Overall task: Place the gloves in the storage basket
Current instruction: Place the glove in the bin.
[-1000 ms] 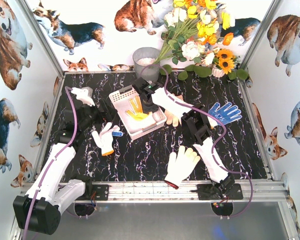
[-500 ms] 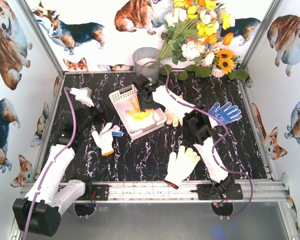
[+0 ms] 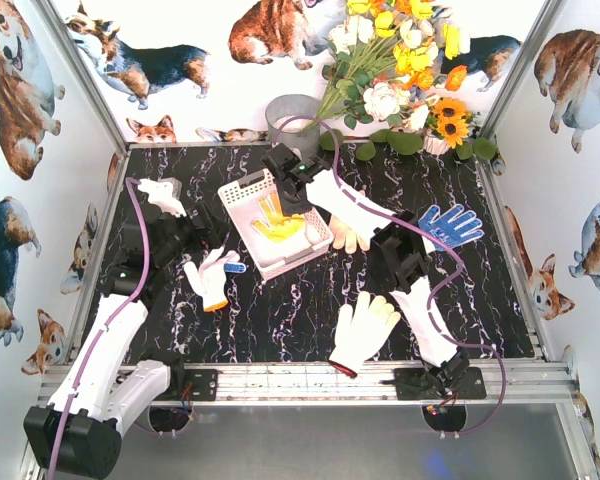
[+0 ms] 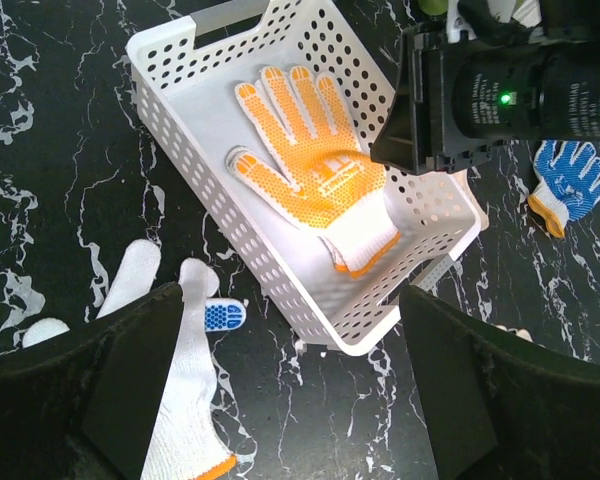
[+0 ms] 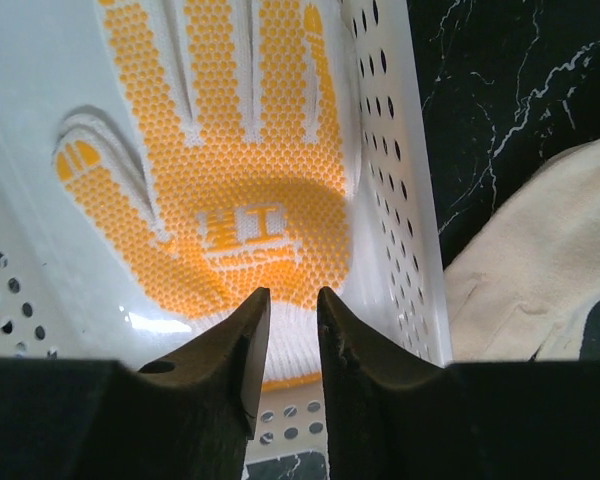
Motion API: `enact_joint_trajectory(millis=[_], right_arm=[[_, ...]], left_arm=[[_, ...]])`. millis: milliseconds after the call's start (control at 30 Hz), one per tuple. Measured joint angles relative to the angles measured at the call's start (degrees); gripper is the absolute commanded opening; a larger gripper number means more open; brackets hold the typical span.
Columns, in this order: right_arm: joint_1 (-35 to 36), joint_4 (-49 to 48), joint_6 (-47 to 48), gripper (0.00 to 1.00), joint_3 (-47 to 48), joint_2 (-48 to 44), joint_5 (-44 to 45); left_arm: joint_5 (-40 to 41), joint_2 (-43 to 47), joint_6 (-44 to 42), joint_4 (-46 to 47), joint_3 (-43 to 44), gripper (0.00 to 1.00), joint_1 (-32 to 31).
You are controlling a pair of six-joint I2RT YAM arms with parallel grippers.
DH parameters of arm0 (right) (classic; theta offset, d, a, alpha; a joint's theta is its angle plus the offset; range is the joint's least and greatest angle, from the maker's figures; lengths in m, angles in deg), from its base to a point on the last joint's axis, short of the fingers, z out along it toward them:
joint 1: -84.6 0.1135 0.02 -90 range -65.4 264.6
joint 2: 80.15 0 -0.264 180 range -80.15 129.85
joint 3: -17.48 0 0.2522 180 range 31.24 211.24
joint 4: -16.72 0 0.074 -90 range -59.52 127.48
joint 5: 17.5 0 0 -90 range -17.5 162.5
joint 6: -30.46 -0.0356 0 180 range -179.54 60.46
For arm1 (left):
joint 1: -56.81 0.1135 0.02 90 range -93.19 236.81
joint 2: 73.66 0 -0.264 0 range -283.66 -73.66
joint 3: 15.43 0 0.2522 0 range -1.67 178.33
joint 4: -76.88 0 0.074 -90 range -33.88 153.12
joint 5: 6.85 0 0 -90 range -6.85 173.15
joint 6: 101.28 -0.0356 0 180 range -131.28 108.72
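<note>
1. Change noted: a second earlier the white knit glove with the orange-dotted palm (image 5: pixel 230 190) sat bunched under your right gripper (image 5: pixel 293 300). At this moment it lay spread flat, palm up, on the floor of the white lattice-sided plastic storage basket (image 3: pixel 244 192), free of the fingers.
2. Right gripper: it hung just above that glove's cuff, jaws only narrowly apart, nothing between them. I read this as your release completed and one glove delivered.
3. Left gripper (image 4: pixel 290 320): jaws spread wide and empty, hovering by the basket's near-left side, much as a second before. Below it lay a white knit glove with an orange cuff and a blue-dotted fingertip (image 3: pixel 210 278), just beside the basket and not touching it.
4. Out on the black marbled table (image 3: pixel 310 300) were three more:
   - a cream glove with a red cuff (image 3: pixel 365 328) near the front edge
   - a blue-dotted glove (image 3: pixel 450 224) to the right, well apart from the basket
   - a pale cream glove (image 3: pixel 348 236) just beside the basket's right wall, partly under your right arm

5. Judgement: the task was at an early stage. Your right arm first needed to lift clear without catching the basket wall. The pale cream glove was its nearest pick, and the left had its glove directly below
</note>
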Motion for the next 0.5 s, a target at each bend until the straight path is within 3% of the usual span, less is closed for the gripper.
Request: enact_joint_trajectory(millis=[500], right_arm=[[-0.9, -0.9, -0.2, 0.21, -1.2, 5.9, -0.2]], left_arm=[[0.4, 0.0, -0.5, -0.4, 0.0, 0.84, 0.3]])
